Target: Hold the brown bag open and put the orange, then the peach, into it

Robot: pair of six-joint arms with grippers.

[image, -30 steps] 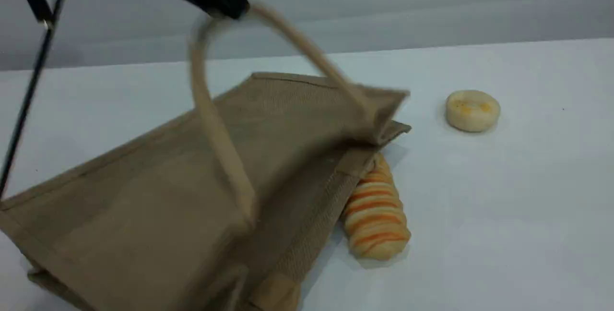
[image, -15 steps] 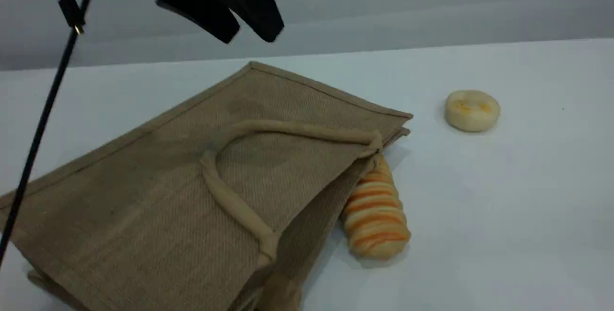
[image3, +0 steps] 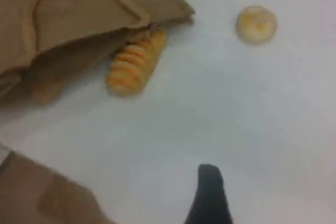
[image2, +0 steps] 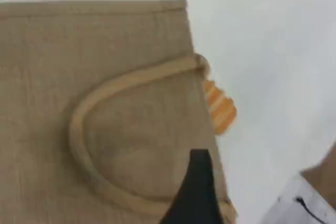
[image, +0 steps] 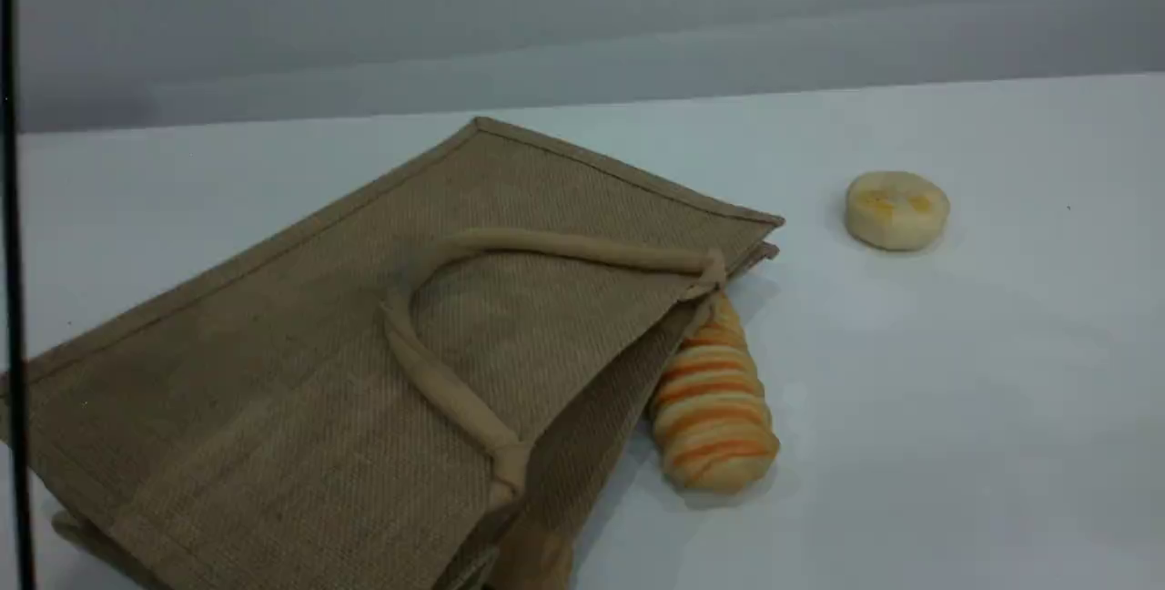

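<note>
The brown bag (image: 273, 344) lies flat on the white table, its mouth toward the right. Its beige handle (image: 564, 249) rests slack on the upper side. The left wrist view looks straight down on the bag (image2: 105, 40) and the handle (image2: 77, 129). There my left gripper's black fingertip (image2: 198, 182) hovers above the cloth, holding nothing. My right gripper's fingertip (image3: 210, 192) hangs over bare table, well away from the bag (image3: 79, 14). Neither gripper appears in the scene view. The orange and the peach are out of view.
A striped orange-and-cream bread loaf (image: 714, 408) lies against the bag's mouth. A pale-yellow disc (image: 896, 209) sits further right. A black cable (image: 11, 299) runs down the scene view's left edge. A brown surface (image3: 42, 198) that I cannot identify fills a corner of the right wrist view.
My left gripper let go of the handle, and the bag dropped flat. The gripper then rose out of the scene view. Loaf and disc stayed put.
</note>
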